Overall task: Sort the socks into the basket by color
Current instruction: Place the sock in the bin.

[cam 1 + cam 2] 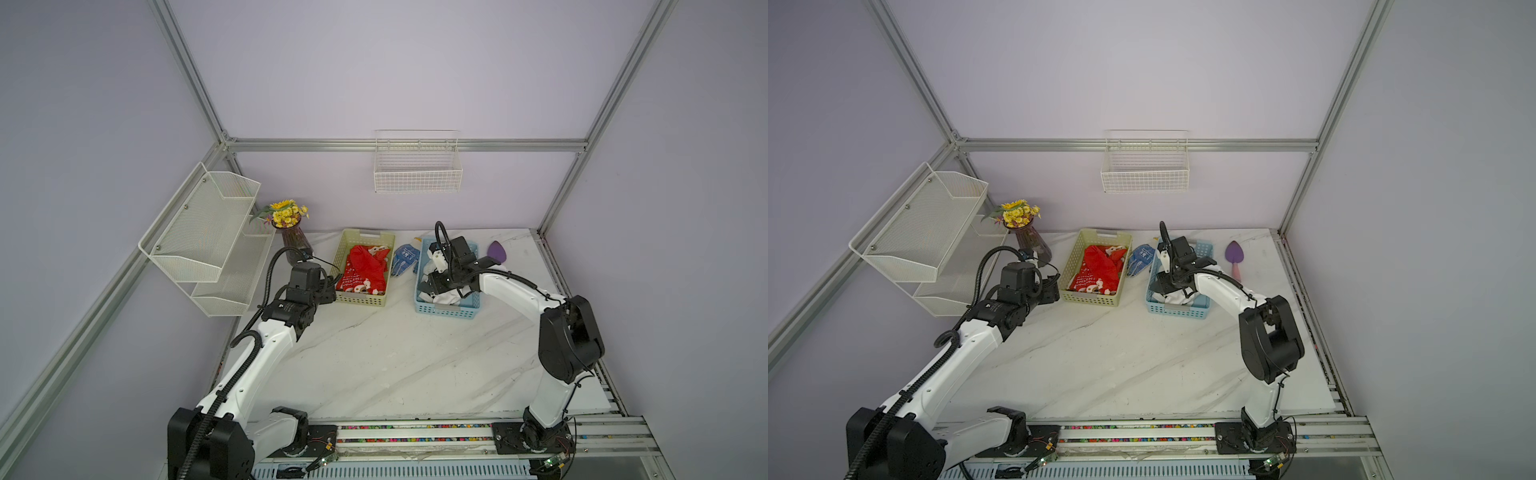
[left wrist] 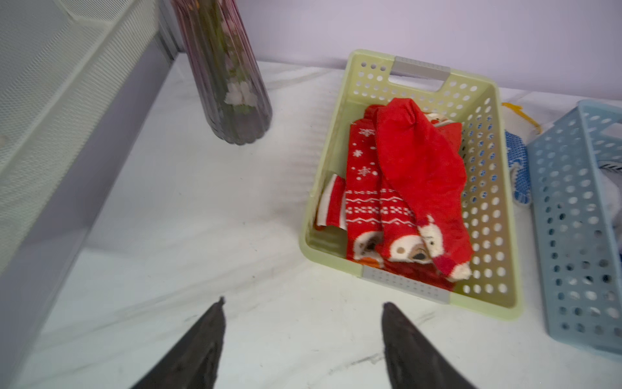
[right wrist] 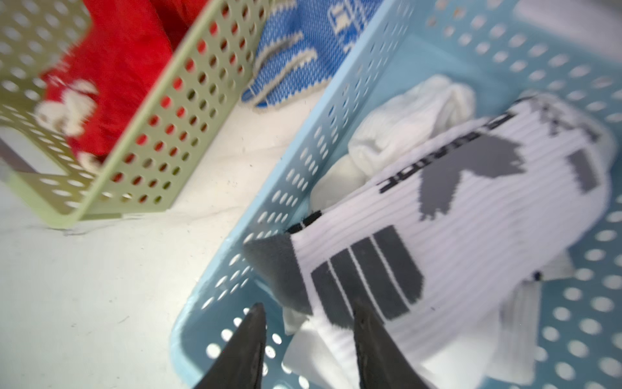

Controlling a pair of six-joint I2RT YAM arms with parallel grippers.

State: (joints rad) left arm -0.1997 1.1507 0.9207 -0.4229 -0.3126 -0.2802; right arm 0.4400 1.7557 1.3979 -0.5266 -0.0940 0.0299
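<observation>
Plainly, the left gripper (image 2: 303,303) is seen spread wide and empty over the table (image 2: 202,219), just left of the green basket (image 2: 484,208), in which the red socks (image 2: 404,188) are piled. The right gripper (image 3: 309,308) is held over the blue basket (image 3: 289,188) on the right, jaws partly apart above the white socks (image 3: 471,219). Whether the blurred fabric between them is pinched cannot be told, and the near end of the sock pile is cut off.
</observation>
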